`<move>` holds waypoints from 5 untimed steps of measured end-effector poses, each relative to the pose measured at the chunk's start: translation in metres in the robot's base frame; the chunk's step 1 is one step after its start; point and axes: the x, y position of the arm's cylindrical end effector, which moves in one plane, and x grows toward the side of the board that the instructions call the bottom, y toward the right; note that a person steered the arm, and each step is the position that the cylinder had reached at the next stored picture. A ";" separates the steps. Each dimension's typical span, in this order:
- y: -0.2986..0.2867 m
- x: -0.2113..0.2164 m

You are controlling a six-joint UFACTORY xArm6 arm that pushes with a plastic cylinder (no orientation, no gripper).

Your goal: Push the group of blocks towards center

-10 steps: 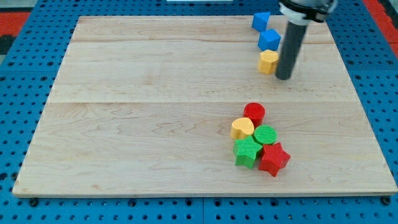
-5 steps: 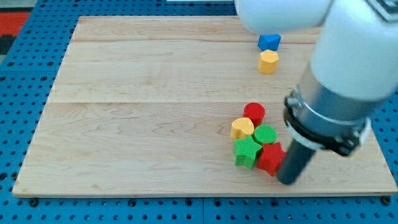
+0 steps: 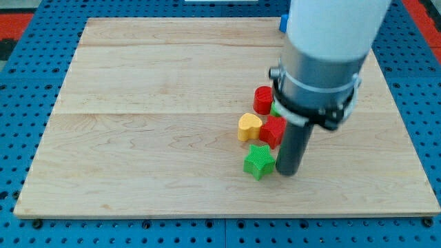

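Note:
My tip (image 3: 287,171) rests on the board right beside the green star block (image 3: 259,160), touching its right side. Above the star sits a red star block (image 3: 273,131), partly behind the rod. A yellow heart block (image 3: 250,127) lies to its left. A red round block (image 3: 263,100) is above them. A sliver of a green block (image 3: 275,110) shows at the arm's edge. The arm hides the upper right of the board.
A blue block (image 3: 283,23) shows only as a corner at the view's top, beside the arm. The wooden board (image 3: 138,138) lies on a blue pegboard base (image 3: 21,103).
My tip moved up and left from the group's lower right. The blocks slid up and left with it. The group spread a little, with the green star now lowest.

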 end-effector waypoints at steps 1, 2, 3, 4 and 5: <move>-0.070 0.001; -0.074 -0.049; -0.067 -0.075; -0.096 -0.078; -0.114 -0.111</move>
